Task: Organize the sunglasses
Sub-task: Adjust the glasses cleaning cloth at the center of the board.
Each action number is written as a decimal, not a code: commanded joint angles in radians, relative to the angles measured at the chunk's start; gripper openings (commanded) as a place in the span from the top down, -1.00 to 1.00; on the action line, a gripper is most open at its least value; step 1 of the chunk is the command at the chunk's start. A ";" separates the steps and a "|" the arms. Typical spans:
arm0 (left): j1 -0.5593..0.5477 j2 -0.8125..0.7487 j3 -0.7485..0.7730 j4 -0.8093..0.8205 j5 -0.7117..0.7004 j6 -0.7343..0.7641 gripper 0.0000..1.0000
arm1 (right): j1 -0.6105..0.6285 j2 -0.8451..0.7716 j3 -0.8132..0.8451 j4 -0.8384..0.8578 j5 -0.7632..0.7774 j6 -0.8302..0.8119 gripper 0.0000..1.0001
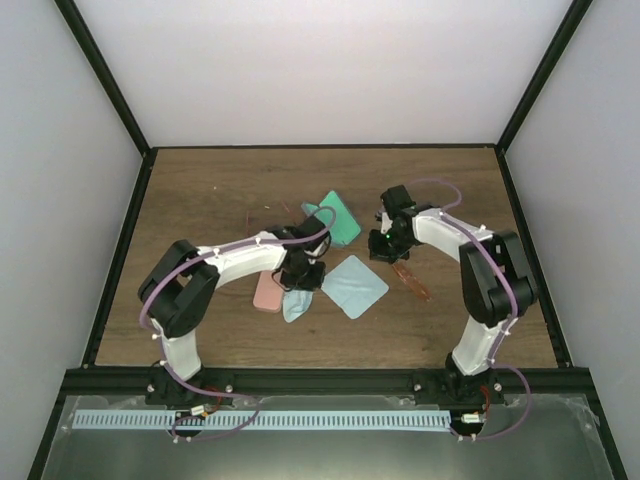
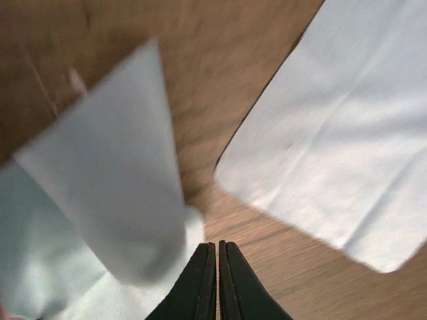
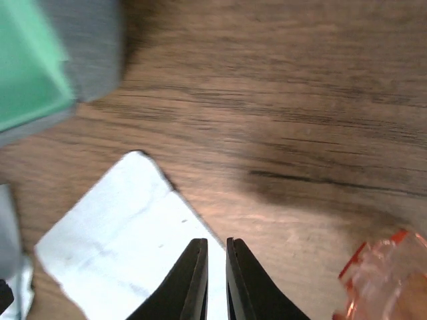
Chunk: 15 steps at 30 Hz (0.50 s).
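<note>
Right wrist view: right pincer (image 3: 215, 243) nearly closed, empty, beside translucent orange-red thin-framed sunglasses (image 3: 383, 283) lying on the brown wooden surface (image 3: 300, 100). Descending unopened, it could crush their lenses. Left pincer (image 2: 217, 245) sits closed beside a crumpled light blue cloth (image 2: 113, 187).

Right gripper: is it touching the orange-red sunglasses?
Apart. The right wrist view shows a stretch of bare wooden table between the right gripper and the orange-red sunglasses at the frame's lower right.
</note>
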 commanded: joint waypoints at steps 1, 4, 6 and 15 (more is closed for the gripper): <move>0.032 -0.005 0.170 -0.049 -0.015 0.058 0.90 | 0.072 -0.116 0.015 -0.017 0.027 -0.010 0.82; 0.046 0.063 0.306 -0.071 0.034 0.098 0.89 | 0.127 -0.152 -0.054 -0.009 0.000 0.027 0.82; 0.044 0.136 0.384 -0.088 0.070 0.121 0.87 | 0.159 -0.173 -0.124 0.019 -0.022 0.059 0.82; 0.042 0.319 0.466 -0.091 0.140 0.166 0.87 | 0.212 -0.217 -0.284 0.080 -0.082 0.131 0.82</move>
